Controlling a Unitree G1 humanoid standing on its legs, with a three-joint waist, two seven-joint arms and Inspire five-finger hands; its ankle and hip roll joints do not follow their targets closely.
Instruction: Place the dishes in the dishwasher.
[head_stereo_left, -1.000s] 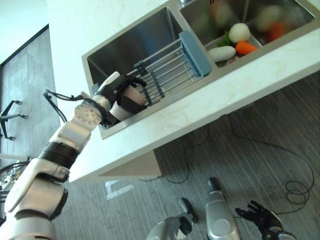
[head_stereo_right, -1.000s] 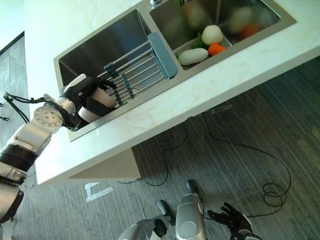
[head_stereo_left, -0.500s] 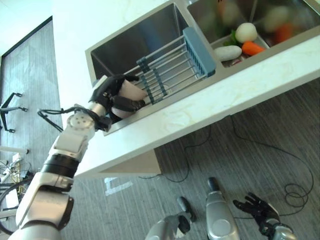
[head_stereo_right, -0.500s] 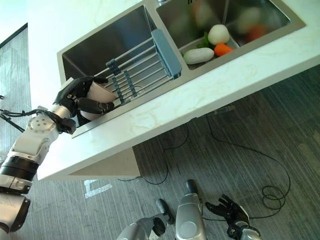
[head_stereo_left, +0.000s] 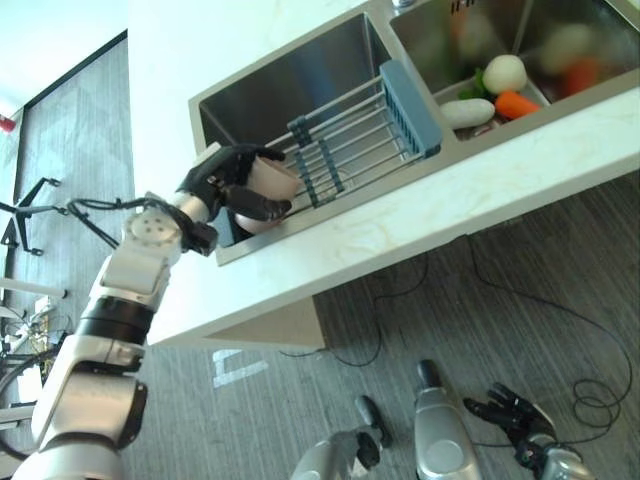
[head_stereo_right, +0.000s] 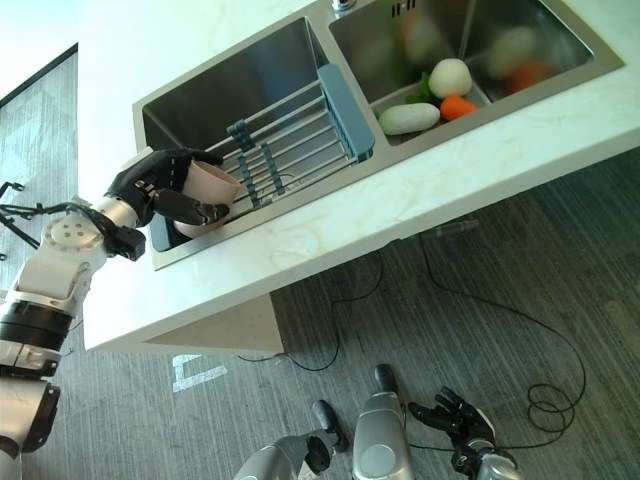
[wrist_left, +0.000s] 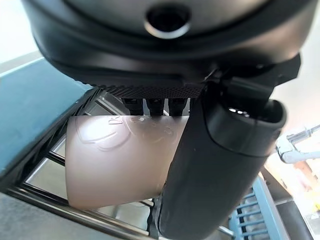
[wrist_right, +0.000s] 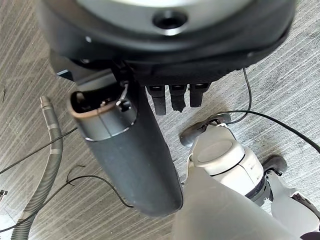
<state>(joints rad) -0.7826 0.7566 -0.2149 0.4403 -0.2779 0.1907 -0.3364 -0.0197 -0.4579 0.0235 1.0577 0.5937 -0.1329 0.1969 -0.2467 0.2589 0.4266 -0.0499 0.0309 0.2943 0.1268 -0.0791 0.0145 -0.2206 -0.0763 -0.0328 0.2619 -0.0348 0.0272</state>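
Here the left hand (head_stereo_left: 222, 182) wraps fingers and thumb round a pale cup (head_stereo_left: 268, 183) in the rack (head_stereo_left: 355, 130); probably light, smooth, rigid — best held round its wall.

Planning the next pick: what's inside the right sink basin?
In the right sink basin: a carrot, a white oblong vegetable, a round white one and green leaves. Anything beneath them is hidden.
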